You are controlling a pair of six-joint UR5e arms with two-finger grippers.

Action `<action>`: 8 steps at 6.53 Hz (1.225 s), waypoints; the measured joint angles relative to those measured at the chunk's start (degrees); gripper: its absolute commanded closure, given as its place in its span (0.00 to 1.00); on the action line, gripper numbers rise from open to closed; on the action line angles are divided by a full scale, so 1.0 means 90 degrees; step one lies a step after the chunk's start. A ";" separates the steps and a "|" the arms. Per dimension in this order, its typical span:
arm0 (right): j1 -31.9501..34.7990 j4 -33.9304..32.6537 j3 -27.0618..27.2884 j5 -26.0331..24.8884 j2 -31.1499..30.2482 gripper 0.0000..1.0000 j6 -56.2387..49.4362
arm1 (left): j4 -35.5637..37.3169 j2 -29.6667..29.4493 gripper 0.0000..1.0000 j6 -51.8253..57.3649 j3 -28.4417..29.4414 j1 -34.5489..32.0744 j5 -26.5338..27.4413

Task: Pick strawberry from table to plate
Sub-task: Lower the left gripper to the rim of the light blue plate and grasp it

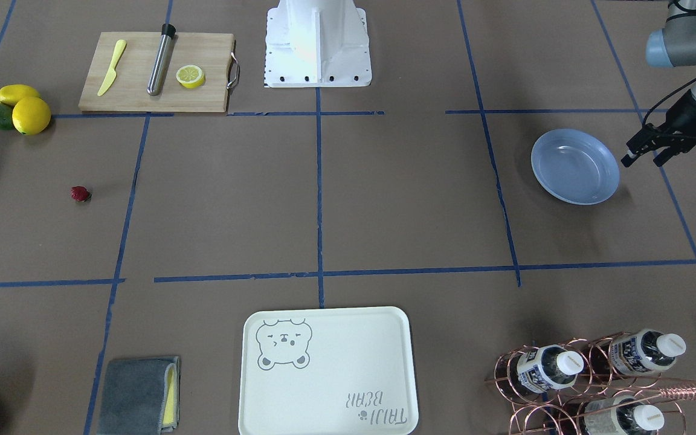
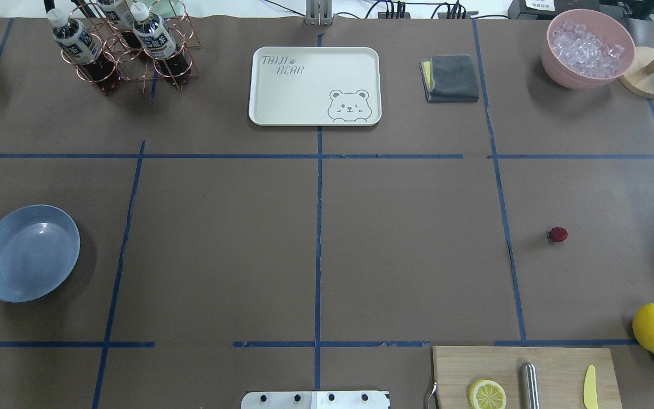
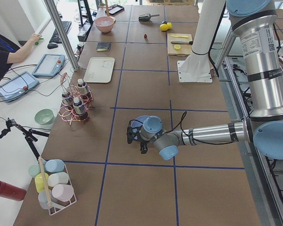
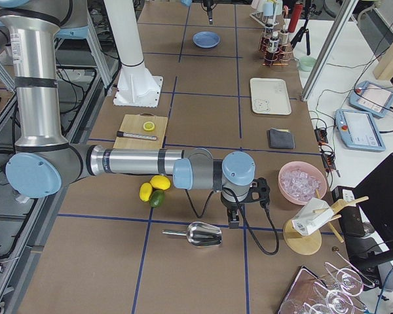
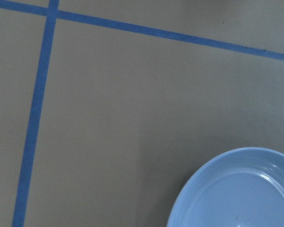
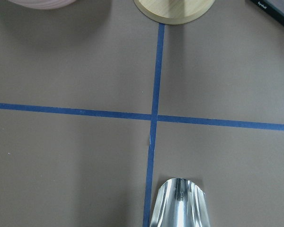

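Observation:
The strawberry (image 1: 80, 193) (image 2: 557, 234), a small dark-red berry, lies alone on the brown table (image 1: 384, 199) on the robot's right side. The light-blue plate (image 1: 574, 166) (image 2: 28, 253) sits empty on the far opposite side, and its rim fills the lower right of the left wrist view (image 5: 236, 189). My left gripper (image 1: 643, 158) hovers just outside the plate's outer edge, open and holding nothing. My right gripper (image 4: 234, 219) shows only in the exterior right view, over the table's end near a metal scoop; it is open.
A cutting board (image 1: 154, 72) carries a lemon half, a yellow knife and a steel rod. Lemons (image 1: 31, 115) and a green fruit lie beside it. A bear tray (image 1: 327, 371), a grey cloth (image 1: 136, 396), a bottle rack (image 1: 589, 380), an ice bowl (image 2: 588, 48) and a scoop (image 6: 180, 203) line the edges.

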 measured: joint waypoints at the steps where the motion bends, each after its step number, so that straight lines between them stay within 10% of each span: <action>1: -0.0002 0.0000 0.0003 0.0001 0.0001 0.00 0.0012 | -0.0013 -0.0020 0.07 -0.0089 0.0029 0.0181 0.0143; 6: -0.0003 0.0000 0.0054 0.0007 0.0001 0.00 0.0021 | -0.0024 -0.0092 0.43 -0.0125 0.0122 0.0620 0.0279; 8: -0.0003 0.0000 0.0108 0.0000 0.0002 0.00 0.0021 | -0.0024 -0.0098 0.82 -0.0113 0.0126 0.0719 0.0280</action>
